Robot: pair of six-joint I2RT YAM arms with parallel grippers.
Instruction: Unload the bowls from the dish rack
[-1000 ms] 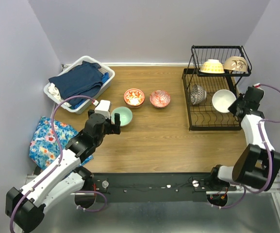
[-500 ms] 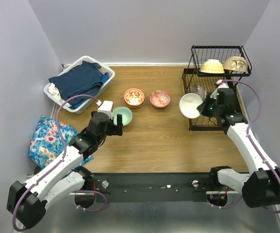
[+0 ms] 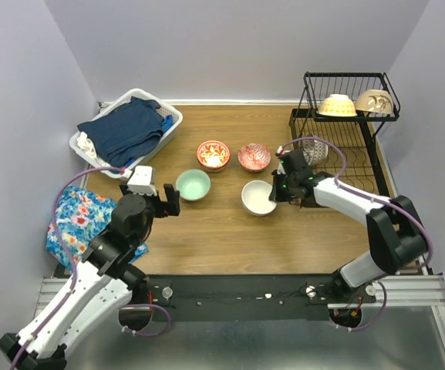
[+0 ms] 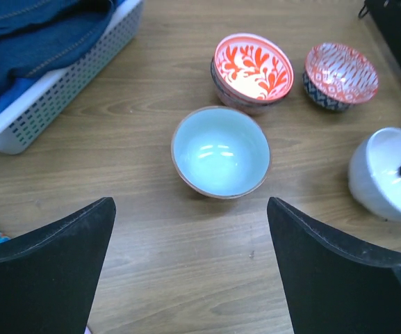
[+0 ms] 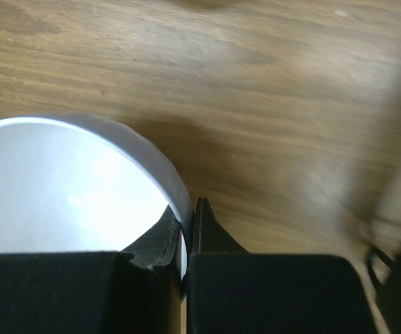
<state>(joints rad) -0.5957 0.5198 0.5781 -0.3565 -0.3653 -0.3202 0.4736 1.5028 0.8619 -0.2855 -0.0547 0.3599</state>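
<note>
**White bowl pinched at the rim, out of the rack**

We see the white bowl (image 3: 258, 197) out over the bench (image 3: 230, 235), its rim nipped between the right fingers (image 3: 277, 188), which are pressed together on the near wall of the bowl. The bowl sits low and tilted. We cannot tell whether its base touches the wood.

Just behind those fingers stands the dish rack (image 3: 345, 202). A dark patterned bowl (image 3: 313, 150) leans in its lower tier. A cream-yellow bowl (image 3: 337, 105) and a beige bowl (image 3: 374, 101) lie upturned on its upper tier.

Beyond the white bowl, on the far side from the right fingers, a red patterned bowl (image 3: 254, 156) and a red-orange floral bowl (image 3: 213, 154) rest side by side.

The left fingers (image 3: 169, 203) are spread wide and hold nothing. The mint green bowl (image 3: 193, 184) sits on the bench just ahead of them, apart from both tips.

Farther past the left fingers is a white laundry basket (image 3: 170, 117) heaped with blue clothes. A floral cloth (image 3: 79, 220) lies behind them at the bench edge.
</note>
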